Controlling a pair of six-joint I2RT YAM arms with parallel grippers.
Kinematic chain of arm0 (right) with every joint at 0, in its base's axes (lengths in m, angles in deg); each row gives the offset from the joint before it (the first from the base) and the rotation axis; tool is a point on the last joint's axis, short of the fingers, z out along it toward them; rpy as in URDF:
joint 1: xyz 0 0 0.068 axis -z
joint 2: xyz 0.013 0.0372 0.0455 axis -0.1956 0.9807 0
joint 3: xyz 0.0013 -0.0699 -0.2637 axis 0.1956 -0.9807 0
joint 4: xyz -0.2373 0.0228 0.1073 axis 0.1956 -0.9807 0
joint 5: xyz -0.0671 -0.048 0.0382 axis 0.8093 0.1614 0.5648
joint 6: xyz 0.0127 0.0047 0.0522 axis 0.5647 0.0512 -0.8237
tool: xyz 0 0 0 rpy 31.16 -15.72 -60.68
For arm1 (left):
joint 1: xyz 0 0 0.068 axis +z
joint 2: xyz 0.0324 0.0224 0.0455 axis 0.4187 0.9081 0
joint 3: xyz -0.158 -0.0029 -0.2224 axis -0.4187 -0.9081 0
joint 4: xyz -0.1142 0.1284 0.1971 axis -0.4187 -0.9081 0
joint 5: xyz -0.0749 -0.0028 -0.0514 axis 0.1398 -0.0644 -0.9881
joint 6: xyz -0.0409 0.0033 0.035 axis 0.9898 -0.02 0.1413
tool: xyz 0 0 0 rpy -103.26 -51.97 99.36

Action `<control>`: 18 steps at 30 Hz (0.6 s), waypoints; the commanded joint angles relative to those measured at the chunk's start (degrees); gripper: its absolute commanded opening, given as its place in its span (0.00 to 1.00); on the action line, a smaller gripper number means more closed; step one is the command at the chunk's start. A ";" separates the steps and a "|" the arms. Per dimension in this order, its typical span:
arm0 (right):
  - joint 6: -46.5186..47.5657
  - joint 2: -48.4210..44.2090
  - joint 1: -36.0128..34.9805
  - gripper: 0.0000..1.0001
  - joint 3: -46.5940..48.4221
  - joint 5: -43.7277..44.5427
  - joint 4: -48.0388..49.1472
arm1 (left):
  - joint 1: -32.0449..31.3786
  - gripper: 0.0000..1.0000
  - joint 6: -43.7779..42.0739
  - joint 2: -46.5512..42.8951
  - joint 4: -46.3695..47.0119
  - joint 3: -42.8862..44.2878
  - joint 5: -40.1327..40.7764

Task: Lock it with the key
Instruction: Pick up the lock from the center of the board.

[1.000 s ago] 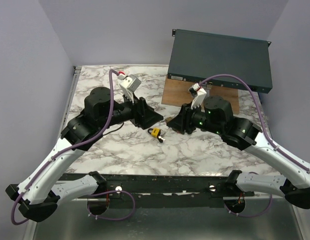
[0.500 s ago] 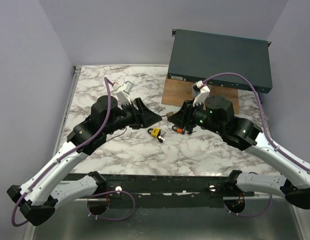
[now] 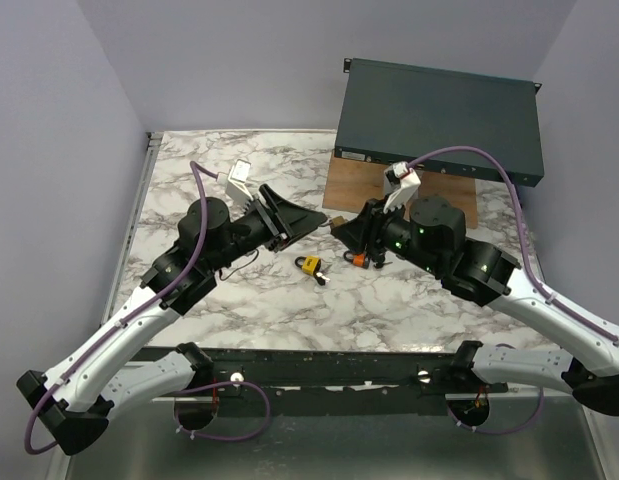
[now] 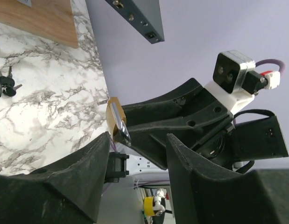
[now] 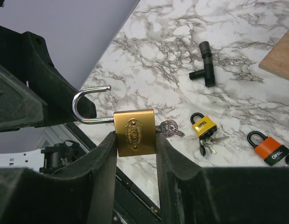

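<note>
L claw (image 3: pixel 314 221) swung in beside open shackle (image 5: pixel 97 121), jaws half-apart, empty; R claw (image 5: pixel 136 136) grips brass padlock (image 5: pixel 135 133), key (image 5: pixel 170 127) in. Next, prob.: close shackle.

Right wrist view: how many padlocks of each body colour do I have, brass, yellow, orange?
brass padlock, shackle open, held in the right gripper: 1
yellow padlock on the marble table: 1
orange padlock on the table: 1
Total: 3

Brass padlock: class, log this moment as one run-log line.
right pincer: shut on brass padlock | shackle: open | key: inserted | left pincer: open, beside shackle
</note>
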 commanded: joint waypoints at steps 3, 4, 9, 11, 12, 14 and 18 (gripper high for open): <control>1.21 0.72 -1.57 0.01 0.38 3.32 3.23 | 0.43 0.47 1.87 1.72 1.86 0.60 2.50; 1.28 0.87 -1.74 0.01 0.35 3.38 3.16 | 0.42 0.46 1.61 2.09 1.94 0.60 2.26; 1.49 1.04 -2.64 0.01 0.71 4.48 2.74 | 0.41 0.35 0.06 3.11 1.31 0.93 2.49; 1.59 1.06 -2.88 0.01 0.81 4.77 2.64 | 0.42 0.29 -1.08 3.03 0.23 1.49 3.12; 1.55 1.04 -2.91 0.01 0.81 4.93 2.46 | 0.41 0.27 -1.64 2.88 -0.28 1.80 3.45; 1.58 1.07 -3.02 0.01 0.81 5.19 2.29 | 0.38 0.22 -2.71 2.76 -1.14 2.40 3.79; 1.61 1.19 -3.33 0.01 0.78 5.77 2.26 | 0.43 0.20 -4.26 2.83 -2.69 3.49 3.28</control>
